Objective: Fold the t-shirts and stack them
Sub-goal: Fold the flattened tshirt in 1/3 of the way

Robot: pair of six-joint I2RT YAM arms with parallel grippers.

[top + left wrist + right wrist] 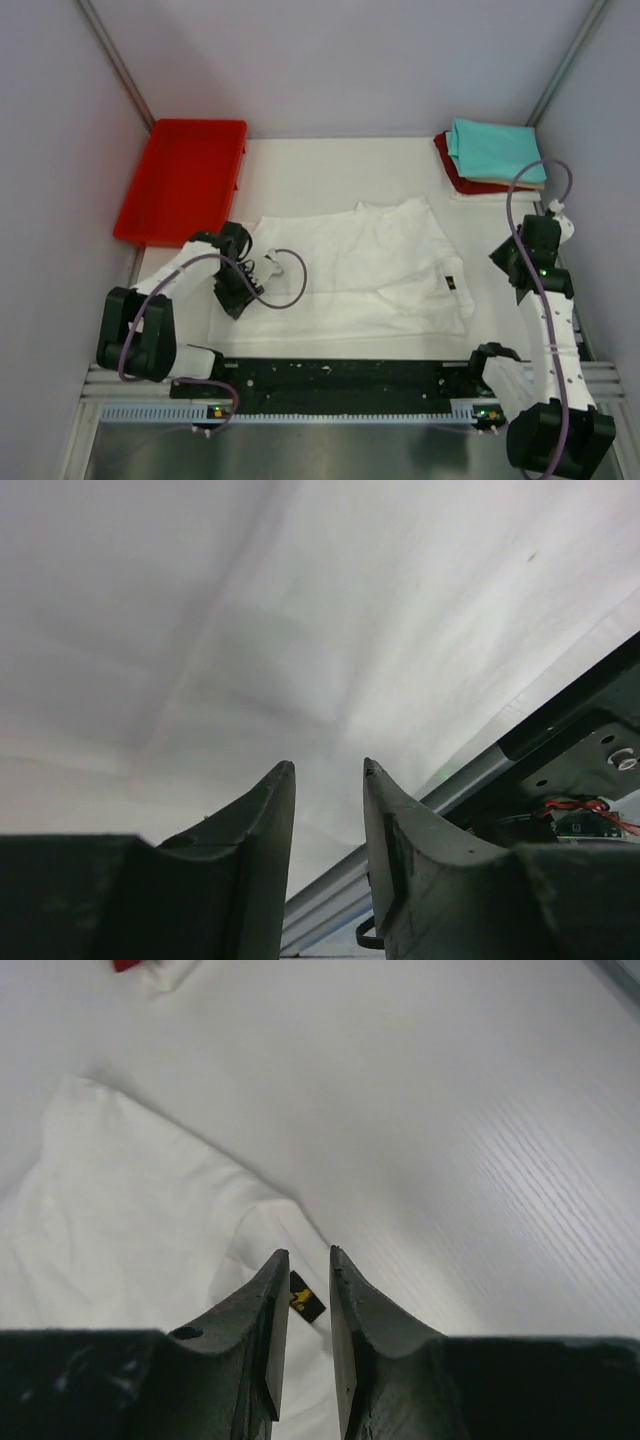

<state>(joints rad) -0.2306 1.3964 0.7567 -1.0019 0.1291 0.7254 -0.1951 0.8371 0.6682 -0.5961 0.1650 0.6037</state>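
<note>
A white t-shirt (360, 270) lies spread flat in the middle of the table, its small dark label (451, 283) near the right edge. Folded t-shirts are stacked at the back right: teal (495, 150) on top, dark red (458, 172) under it, and a cream edge (500, 190) showing. My left gripper (260, 272) hovers over the shirt's left end. In the left wrist view its jaws (329, 770) stand slightly apart over creased white cloth (300, 630), holding nothing. My right gripper (508, 262) is just off the shirt's right edge. Its jaws (307, 1253) stand narrowly open above the label (305, 1298).
A red plastic tray (183, 180) sits at the back left. Grey walls close in the table on three sides. The black base rail (340, 375) runs along the near edge and shows as a metal bar (450, 790) in the left wrist view. Bare white table (480, 1110) lies right of the shirt.
</note>
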